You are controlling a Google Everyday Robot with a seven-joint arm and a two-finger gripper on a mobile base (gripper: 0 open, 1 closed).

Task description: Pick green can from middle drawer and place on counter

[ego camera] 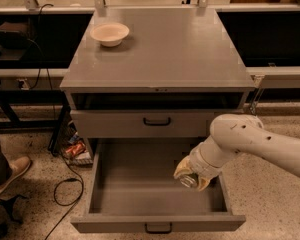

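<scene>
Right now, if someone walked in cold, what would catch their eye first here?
The white robot arm comes in from the right, with its gripper low inside the right side of the pulled-out middle drawer. After that, the eye goes to the cream bowl at the back left of the grey counter.

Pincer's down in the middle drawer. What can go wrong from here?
1. The pincer sits low in the middle drawer near its right wall; a sideways lift could clip that wall.
2. The closed drawer front and the counter edge stand above and behind it; rising too far back could hit them.
3. Only a silvery end of what seems the green can shows at the pincer; the hold may be poor.
</scene>
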